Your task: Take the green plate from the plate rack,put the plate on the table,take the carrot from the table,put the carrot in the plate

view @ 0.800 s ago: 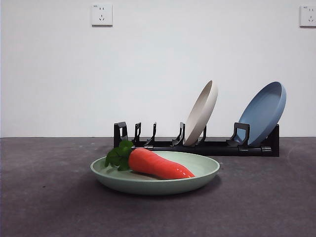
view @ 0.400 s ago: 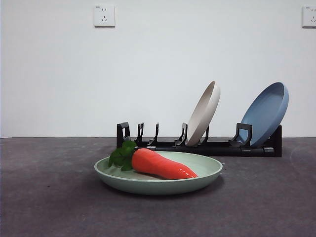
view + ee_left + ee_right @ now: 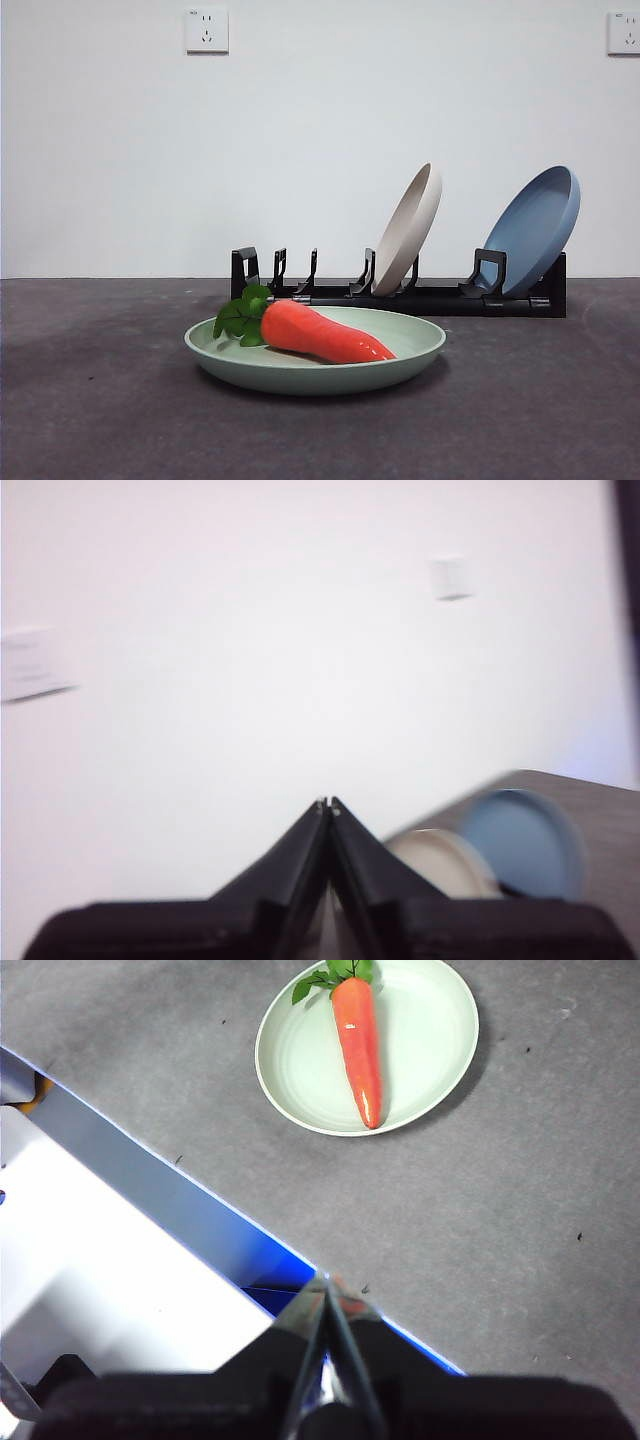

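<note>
Both grippers' fingers pressed together, empty, off the carrot.

This looks like a robot test room or lab, not a real kitchen. The table is a bare dark grey surface set against a plain white wall with two wall sockets. Only a few props stand on it: a black plate rack with two plates and a toy carrot on a green plate. A white and blue edge, maybe a box or board, borders the table.
</note>
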